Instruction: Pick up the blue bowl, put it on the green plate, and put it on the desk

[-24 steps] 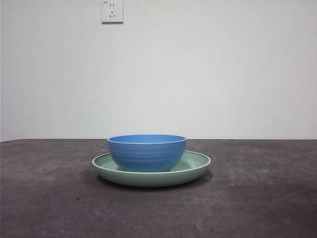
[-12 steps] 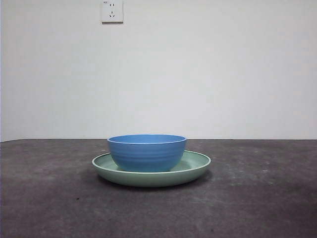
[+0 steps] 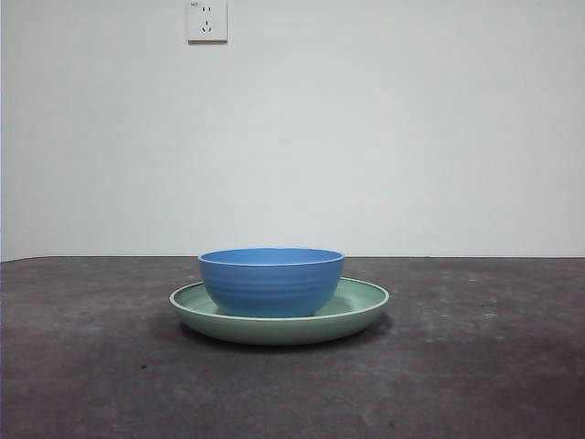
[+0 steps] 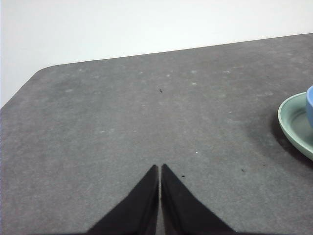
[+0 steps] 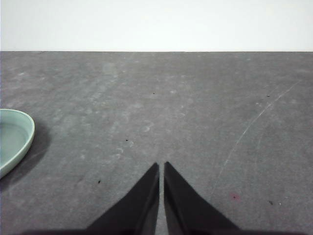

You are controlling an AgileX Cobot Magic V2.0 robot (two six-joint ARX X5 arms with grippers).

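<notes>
The blue bowl (image 3: 271, 281) stands upright in the middle of the green plate (image 3: 366, 304), which rests on the desk (image 3: 475, 366) at the centre of the front view. In the left wrist view my left gripper (image 4: 160, 167) is shut and empty above bare desk, with the plate's rim (image 4: 292, 120) and a sliver of the bowl (image 4: 310, 105) off to one side. In the right wrist view my right gripper (image 5: 161, 165) is shut and empty above bare desk, with the plate's edge (image 5: 14, 137) at the picture's side. Neither gripper shows in the front view.
A white wall with a socket (image 3: 207, 20) stands behind the desk. The desk's rounded far corner (image 4: 41, 72) shows in the left wrist view. A faint scratch (image 5: 254, 122) marks the desk in the right wrist view.
</notes>
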